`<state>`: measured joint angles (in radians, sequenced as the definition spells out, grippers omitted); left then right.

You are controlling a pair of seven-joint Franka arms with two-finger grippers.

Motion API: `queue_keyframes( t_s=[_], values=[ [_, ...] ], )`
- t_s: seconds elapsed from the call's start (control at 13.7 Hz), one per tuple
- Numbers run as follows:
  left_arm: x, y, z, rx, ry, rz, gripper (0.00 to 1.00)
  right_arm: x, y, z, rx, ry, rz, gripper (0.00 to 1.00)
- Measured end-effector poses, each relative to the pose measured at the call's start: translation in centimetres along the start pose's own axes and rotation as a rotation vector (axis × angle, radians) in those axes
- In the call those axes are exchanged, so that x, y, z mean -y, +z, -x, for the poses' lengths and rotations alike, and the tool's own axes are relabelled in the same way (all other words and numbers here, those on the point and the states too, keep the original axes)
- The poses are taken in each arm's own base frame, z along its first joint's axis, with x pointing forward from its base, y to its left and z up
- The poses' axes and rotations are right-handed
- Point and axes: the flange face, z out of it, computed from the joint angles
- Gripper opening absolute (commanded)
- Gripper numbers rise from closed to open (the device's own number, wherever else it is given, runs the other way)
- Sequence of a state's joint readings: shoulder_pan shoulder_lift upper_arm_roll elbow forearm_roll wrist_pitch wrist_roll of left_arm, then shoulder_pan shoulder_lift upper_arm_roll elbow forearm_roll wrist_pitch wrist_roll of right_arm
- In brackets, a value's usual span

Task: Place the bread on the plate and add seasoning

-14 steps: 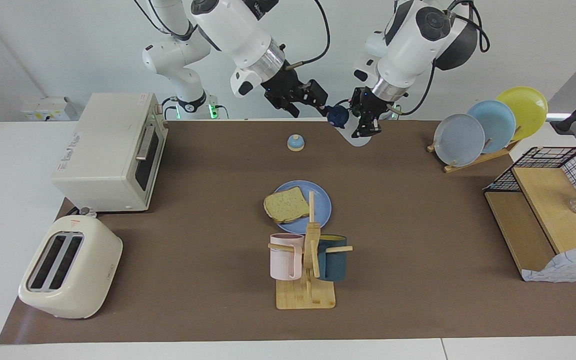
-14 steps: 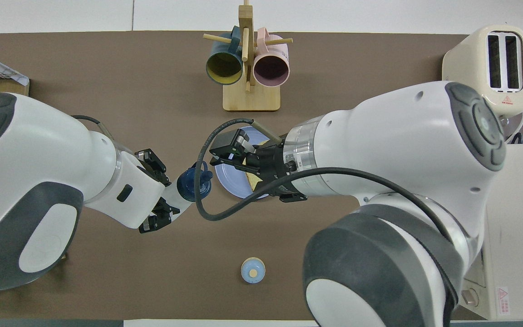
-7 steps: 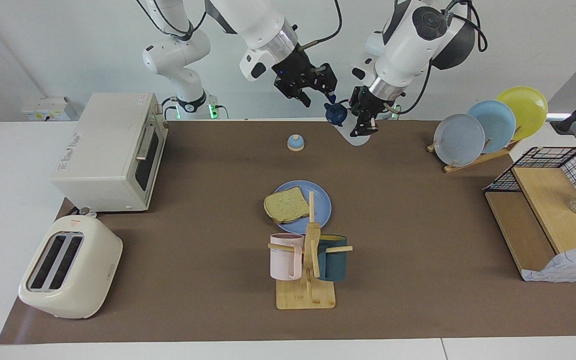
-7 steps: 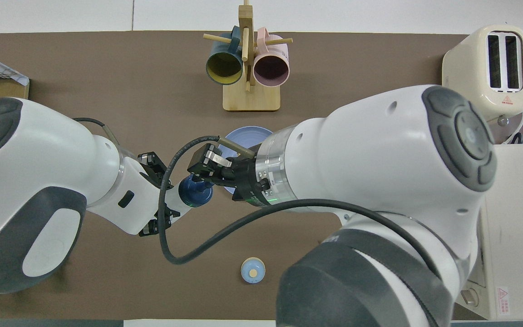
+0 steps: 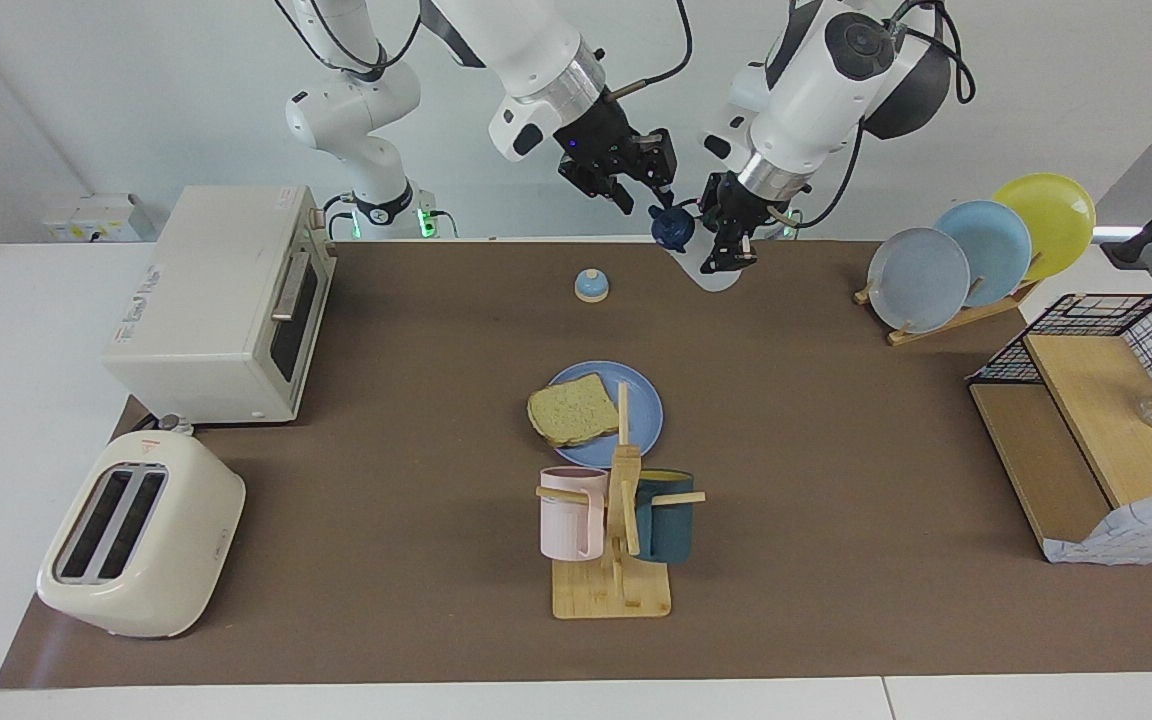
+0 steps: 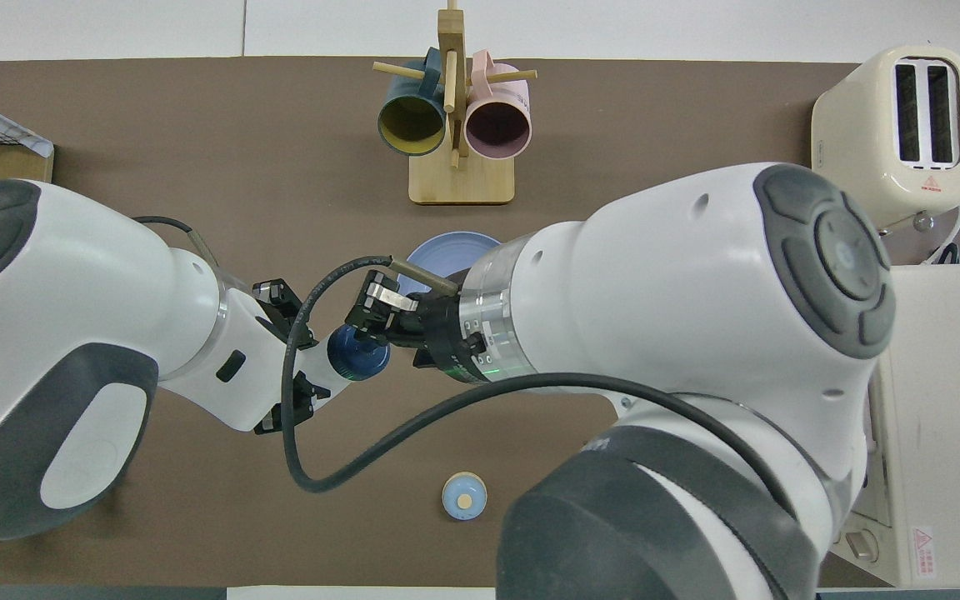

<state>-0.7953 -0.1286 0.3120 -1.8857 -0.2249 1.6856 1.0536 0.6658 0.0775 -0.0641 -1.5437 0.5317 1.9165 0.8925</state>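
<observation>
The bread [image 5: 573, 410] lies on the medium-blue plate [image 5: 644, 398] in the middle of the mat. In the overhead view only the plate's rim [image 6: 438, 248] shows past the right arm, and the bread is hidden. My left gripper [image 5: 723, 252] is shut on the seasoning bottle [image 5: 708, 272] and holds it tilted in the air over the mat's edge nearest the robots. The navy cap [image 5: 671, 228] points toward the right arm; it also shows in the overhead view [image 6: 357, 354]. My right gripper [image 5: 648, 195] is open just above the cap, one fingertip close to it.
A blue-domed bell [image 5: 591, 285] sits on the mat near the robots. A mug rack [image 5: 616, 530] stands just past the plate. An oven [image 5: 221, 300] and a toaster [image 5: 141, 530] are at the right arm's end. A plate rack [image 5: 976, 250] and a wire shelf [image 5: 1096, 420] are at the left arm's end.
My right gripper has risen and swung toward the bottle's cap, ending just above it. My left gripper has kept the bottle and shifted it slightly.
</observation>
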Motion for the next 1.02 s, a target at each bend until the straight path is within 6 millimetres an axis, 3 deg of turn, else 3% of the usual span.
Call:
queue_keyframes(
  t_s=[0.51, 0.8, 0.95, 1.02],
  values=[
    [0.0, 0.0, 0.0, 0.0, 0.0, 0.0, 0.0, 0.62, 0.4, 0.42, -0.015, -0.011, -0.023, 0.42],
    [0.01, -0.01, 0.0, 0.0, 0.001, -0.001, 0.0, 0.64, 0.53, 0.26, -0.019, -0.01, -0.026, 0.2],
    [0.02, -0.04, 0.05, 0.0, 0.0, -0.002, 0.0, 0.63, 0.53, 0.24, -0.02, -0.009, -0.026, 0.02],
    [0.04, -0.05, 0.06, 0.0, 0.0, -0.002, 0.0, 0.62, 0.53, 0.23, -0.02, -0.009, -0.026, 0.0]
  ],
)
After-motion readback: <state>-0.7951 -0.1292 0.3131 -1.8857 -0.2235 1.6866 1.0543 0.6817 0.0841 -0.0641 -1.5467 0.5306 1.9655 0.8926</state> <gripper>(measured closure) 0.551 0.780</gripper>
